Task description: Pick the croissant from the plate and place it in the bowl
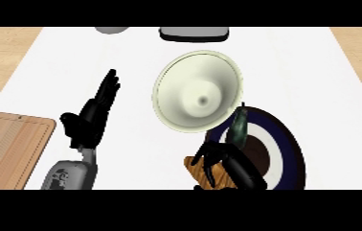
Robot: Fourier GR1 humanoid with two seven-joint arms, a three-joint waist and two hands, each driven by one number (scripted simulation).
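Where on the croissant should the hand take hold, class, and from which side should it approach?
Take the croissant across its narrow middle, coming from above. It lies flat at the near-left rim of the plate, so its sides are free. The right hand is already curled over it. The bowl sits just beyond.

Two black hands are seen, a left hand (90,115) and a right hand (230,165). One cream bowl (198,91) is counted. One dark blue plate (286,148) is counted. One brown croissant (209,175) is seen. One wooden board (21,144) is found at the left.
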